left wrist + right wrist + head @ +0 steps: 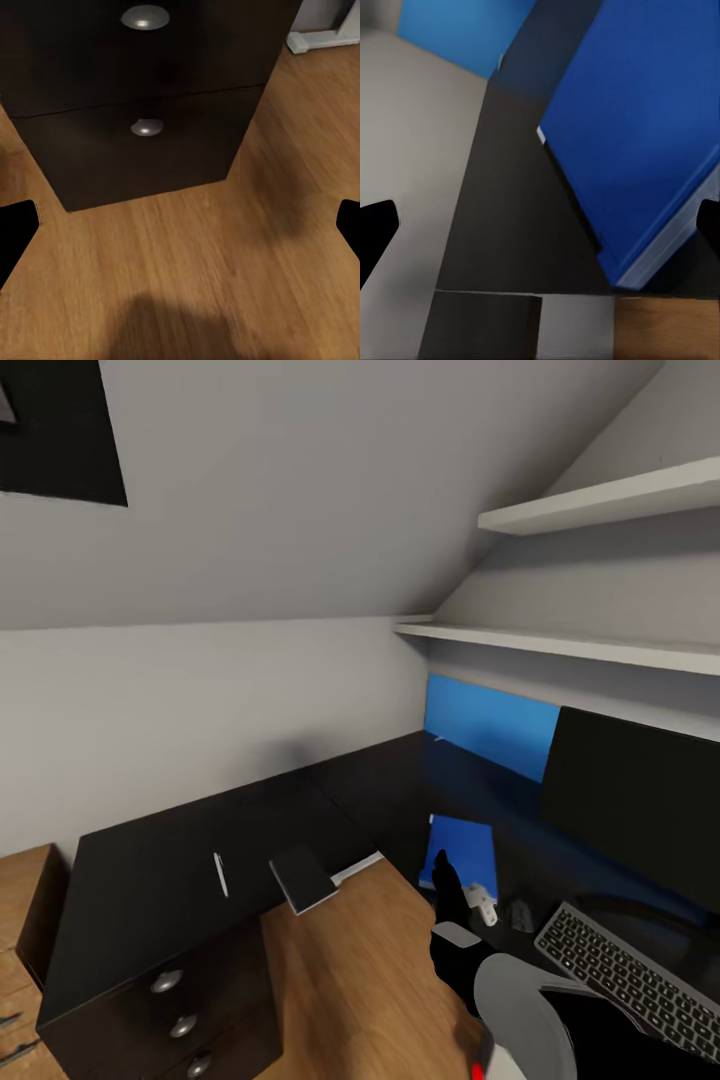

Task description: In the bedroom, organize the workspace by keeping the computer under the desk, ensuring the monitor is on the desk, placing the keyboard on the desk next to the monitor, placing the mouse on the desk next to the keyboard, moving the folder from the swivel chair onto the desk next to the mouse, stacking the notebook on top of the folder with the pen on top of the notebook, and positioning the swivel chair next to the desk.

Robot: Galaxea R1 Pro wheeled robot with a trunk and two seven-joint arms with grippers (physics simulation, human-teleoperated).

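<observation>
The blue folder (462, 855) lies flat on the black desk (160, 860), left of the small black mouse (520, 916) and the silver-grey keyboard (625, 980). Behind them stands the monitor (630, 810). My right gripper (446, 875) hovers open over the folder's near left edge. In the right wrist view the folder (637, 142) lies just ahead of that gripper (540, 232), and nothing is held. The dark notebook (303, 880) and the pale pen (220, 873) rest on the desk's left wing. My left gripper (180, 232) is open above the wooden floor, facing the drawer unit (142, 127).
A blue wall panel (490, 725) runs behind the desk, with two white shelves (560, 645) above it under a sloping ceiling. A light wooden chest (25, 920) stands left of the desk. The drawer unit (170, 1000) has round silver knobs. Wooden floor (350, 980) lies in the desk's inner corner.
</observation>
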